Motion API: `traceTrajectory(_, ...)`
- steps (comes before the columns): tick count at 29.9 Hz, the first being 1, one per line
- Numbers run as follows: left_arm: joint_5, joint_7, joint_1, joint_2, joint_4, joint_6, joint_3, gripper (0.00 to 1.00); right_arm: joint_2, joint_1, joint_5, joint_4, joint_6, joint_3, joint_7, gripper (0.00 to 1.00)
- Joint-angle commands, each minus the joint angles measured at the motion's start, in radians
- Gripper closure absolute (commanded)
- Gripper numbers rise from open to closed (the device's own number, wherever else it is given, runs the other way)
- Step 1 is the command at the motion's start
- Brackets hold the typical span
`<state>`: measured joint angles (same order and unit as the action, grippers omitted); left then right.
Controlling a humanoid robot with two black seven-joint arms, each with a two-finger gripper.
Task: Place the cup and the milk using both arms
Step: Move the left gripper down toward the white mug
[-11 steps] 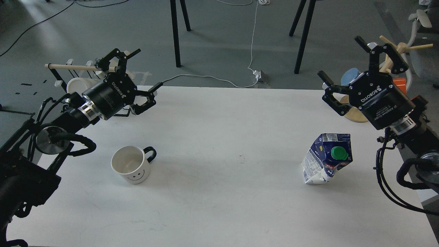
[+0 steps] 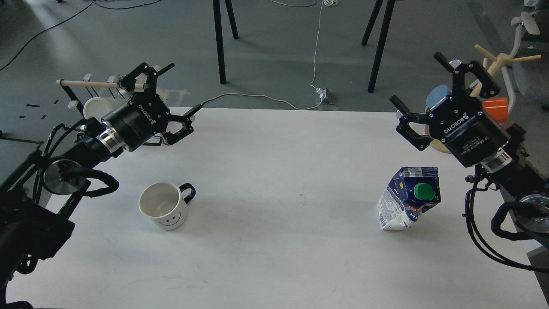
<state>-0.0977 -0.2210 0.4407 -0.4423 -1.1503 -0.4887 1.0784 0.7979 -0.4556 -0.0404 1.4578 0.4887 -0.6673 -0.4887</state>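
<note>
A white cup (image 2: 164, 211) with a black handle and a smiley face stands upright on the white table (image 2: 274, 180), front left. A crumpled blue and white milk carton (image 2: 408, 198) with a green cap stands at the right. My left gripper (image 2: 183, 89) is open and empty, above the table's back left, well behind the cup. My right gripper (image 2: 417, 80) is open and empty, above the table's back right, behind the carton.
A dish rack with a wooden bar and a white cup (image 2: 95, 107) stands on the table's back left corner. A wooden mug tree (image 2: 489, 73) with a blue cup and an orange cup (image 2: 495, 107) stands behind my right gripper. Cables and chair legs are on the floor beyond.
</note>
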Motion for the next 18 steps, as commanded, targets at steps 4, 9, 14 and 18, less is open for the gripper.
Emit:
traceTrajectory(4, 0.015, -0.093, 0.049, -0.009, 0.017, 0.000, -0.017, 0.00, 0.000, -0.002, -0.001, -0.001, 0.000, -0.002, 0.000, 0.01)
traceTrajectory(9, -0.123, -0.225, 0.107, -0.035, 0.026, 0.000, -0.014, 0.00, -0.005, 0.002, -0.001, -0.001, 0.000, -0.006, 0.000, 0.01)
traceTrajectory(14, -0.557, -0.167, 0.151, -0.062, 0.024, 0.000, 0.044, 0.00, -0.029, 0.002, -0.001, -0.001, 0.000, -0.008, 0.000, 0.01)
traceTrajectory(18, -0.775, -0.106, 0.167, -0.085, -0.017, 0.000, 0.092, 0.00, -0.036, 0.000, -0.001, 0.001, 0.000, -0.012, 0.000, 0.01)
